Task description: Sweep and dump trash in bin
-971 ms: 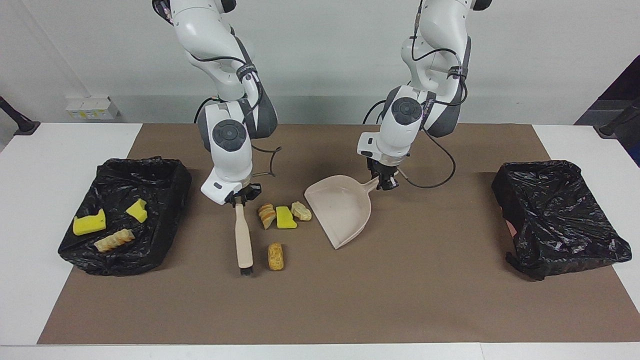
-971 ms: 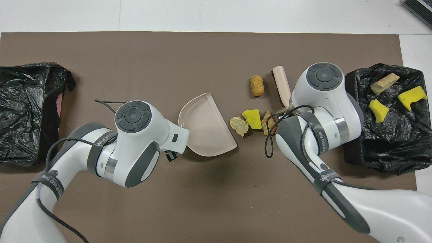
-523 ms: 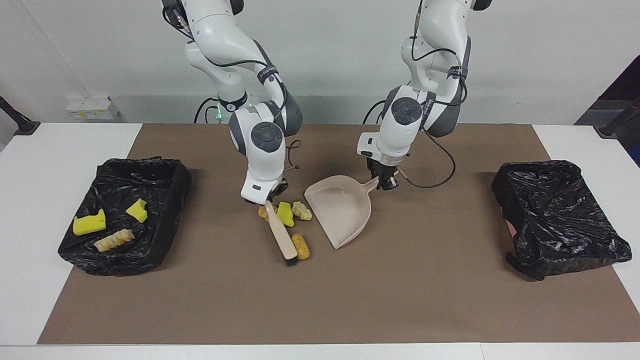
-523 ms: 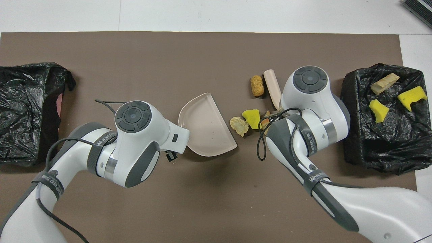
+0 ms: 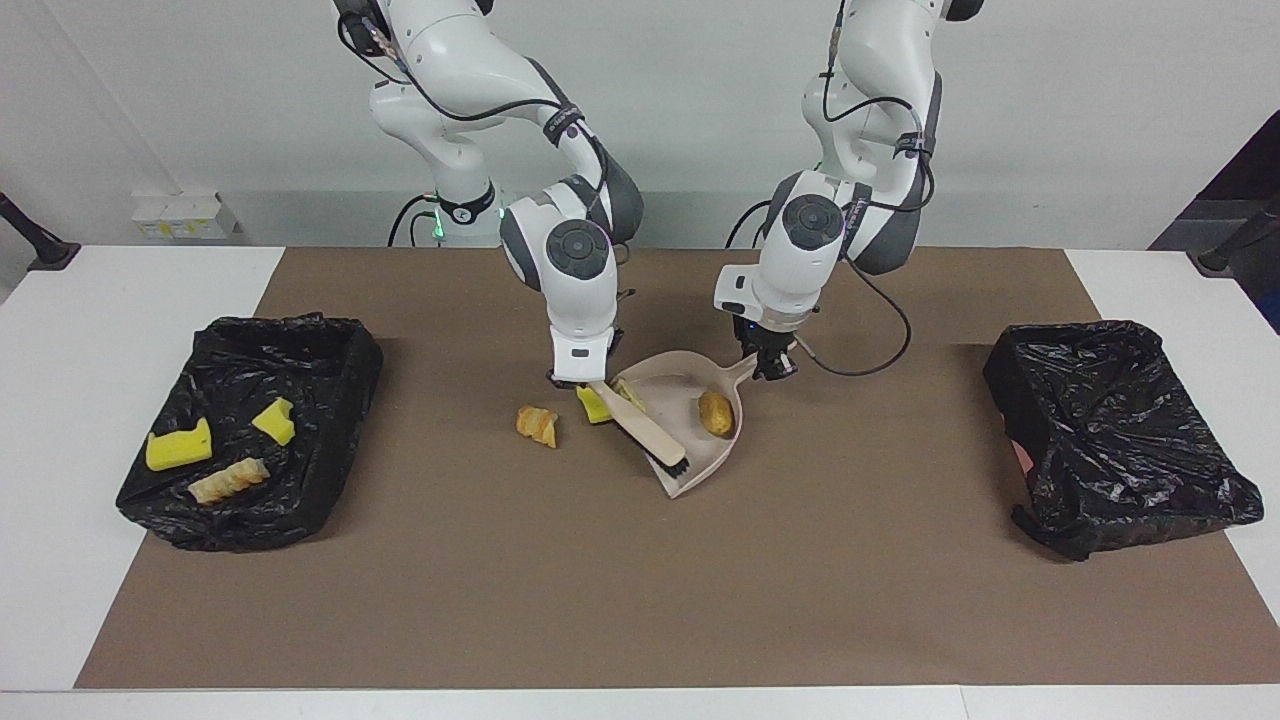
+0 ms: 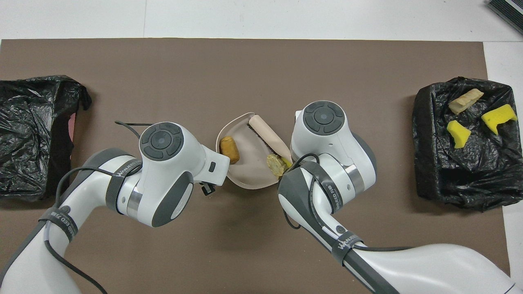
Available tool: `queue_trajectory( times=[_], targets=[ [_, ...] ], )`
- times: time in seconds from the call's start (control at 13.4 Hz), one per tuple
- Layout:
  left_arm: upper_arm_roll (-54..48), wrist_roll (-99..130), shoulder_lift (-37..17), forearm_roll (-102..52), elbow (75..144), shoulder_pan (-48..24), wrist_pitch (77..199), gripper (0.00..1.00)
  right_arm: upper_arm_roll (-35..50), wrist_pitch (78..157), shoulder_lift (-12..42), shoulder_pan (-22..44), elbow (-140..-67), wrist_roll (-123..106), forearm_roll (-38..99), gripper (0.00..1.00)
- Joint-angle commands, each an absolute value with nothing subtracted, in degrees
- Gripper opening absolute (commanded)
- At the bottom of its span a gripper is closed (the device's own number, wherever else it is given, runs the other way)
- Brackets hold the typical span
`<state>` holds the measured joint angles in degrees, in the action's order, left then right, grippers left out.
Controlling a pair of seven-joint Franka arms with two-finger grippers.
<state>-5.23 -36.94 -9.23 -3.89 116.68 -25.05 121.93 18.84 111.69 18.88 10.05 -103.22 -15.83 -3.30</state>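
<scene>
A: Gripping the brush by its handle end, the right gripper has its jaws shut on it; the pale smooth handle slants away from the jaws, black bristles down on the dustpan floor.

B: And the trash?

A: An oval tan lump lies inside the pan, between the brush head and the left gripper. A yellow foam chunk and a pale crusty lump sit at the pan's open edge, just under the right jaws. One orange-streaked lump lies on the brown mat, outside the pan, toward the right arm's end.

B: The left jaws?

A: Closed on the dustpan's short handle. The pan is smooth beige plastic, its mouth facing the brush.

B: Farther out?

A: Two yellow foam pieces and a ridged tan stick rest in the crinkled black-lined bin at the right arm's end. Another black-bagged bin sits at the left arm's end.
</scene>
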Motion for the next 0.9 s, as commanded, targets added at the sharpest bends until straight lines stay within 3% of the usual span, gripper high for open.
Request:
queue_trajectory(
  times=[0.0, 0.52, 0.82],
  targets=[
    [-4.66, -36.21, -7.65, -4.48, 118.56, -25.66, 123.23, 0.00, 19.34, 108.99, 15.30, 8.18, -102.92, -19.95, -0.01, 0.00],
    [-4.39, -50.26, -7.65, -3.87, 117.16, -25.05, 117.95, 0.00, 16.88, 102.93, 12.57, -5.87, -102.39, -19.07, -3.50, 0.00],
    [-4.48, -42.73, -7.56, -4.48, 117.95, -25.14, 120.67, 0.00, 16.79, 103.53, 5.91, -11.68, -113.78, -8.37, -7.55, 0.00]
  ],
)
